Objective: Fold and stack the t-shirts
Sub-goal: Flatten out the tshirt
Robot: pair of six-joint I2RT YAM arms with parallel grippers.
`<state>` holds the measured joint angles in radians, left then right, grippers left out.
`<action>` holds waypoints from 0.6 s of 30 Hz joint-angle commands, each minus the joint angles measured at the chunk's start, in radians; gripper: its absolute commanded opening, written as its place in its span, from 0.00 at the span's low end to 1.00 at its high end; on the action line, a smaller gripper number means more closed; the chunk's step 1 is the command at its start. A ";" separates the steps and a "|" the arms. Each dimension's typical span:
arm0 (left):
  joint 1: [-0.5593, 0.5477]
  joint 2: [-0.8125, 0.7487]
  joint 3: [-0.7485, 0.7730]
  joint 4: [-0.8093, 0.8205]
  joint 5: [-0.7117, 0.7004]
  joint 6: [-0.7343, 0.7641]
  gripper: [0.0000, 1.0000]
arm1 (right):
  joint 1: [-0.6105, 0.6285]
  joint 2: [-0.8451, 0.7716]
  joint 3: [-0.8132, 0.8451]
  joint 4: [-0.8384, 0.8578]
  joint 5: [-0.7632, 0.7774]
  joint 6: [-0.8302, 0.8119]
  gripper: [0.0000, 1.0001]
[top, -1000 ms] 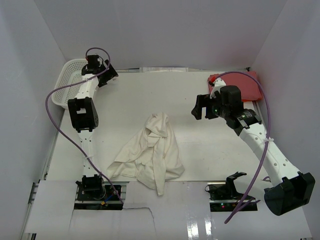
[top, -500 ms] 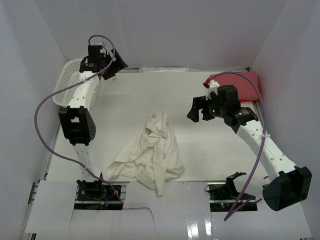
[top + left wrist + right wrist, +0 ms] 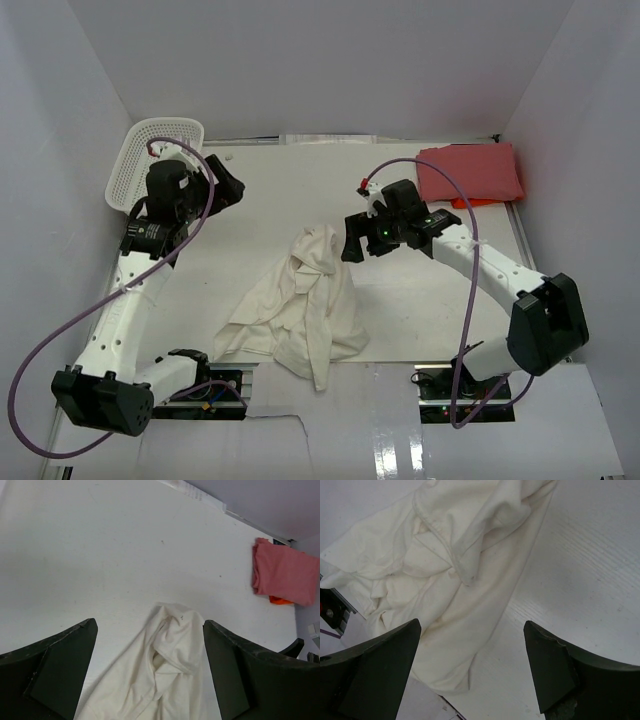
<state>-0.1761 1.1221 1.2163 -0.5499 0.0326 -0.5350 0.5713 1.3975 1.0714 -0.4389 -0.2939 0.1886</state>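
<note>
White table (image 3: pixel 250 200): cream t-shirt (image 3: pixel 300 310) crumpled centre, red t-shirt (image 3: pixel 470 172) far right, mesh basket (image 3: pixel 145 150) far left.

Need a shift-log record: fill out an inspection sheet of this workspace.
Surface: white table, no spills seen.
Job's things: cream-white t-shirt crumpled mid-table; red t-shirt folded at far right corner, something orange beneath.
Clutter: white mesh basket, far left corner.
Grippers: left gripper and right gripper open, empty, aimed at the cream-white t-shirt.
Cables: purple cables loop along both arms, off the cloth.
Surroundings: white walls on three sides.
</note>
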 commanded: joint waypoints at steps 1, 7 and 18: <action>0.000 -0.044 -0.081 0.004 -0.111 0.047 0.98 | 0.028 0.084 0.019 0.097 -0.010 0.060 0.90; 0.000 -0.090 -0.187 -0.009 -0.183 0.035 0.98 | 0.090 0.202 0.035 0.203 -0.004 0.101 0.89; -0.002 -0.058 -0.245 0.021 -0.203 0.066 0.98 | 0.151 0.399 0.168 0.259 -0.010 0.143 0.52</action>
<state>-0.1761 1.0615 0.9730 -0.5518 -0.1513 -0.4923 0.7105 1.7699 1.1580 -0.2325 -0.2932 0.3107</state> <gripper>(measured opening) 0.977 0.550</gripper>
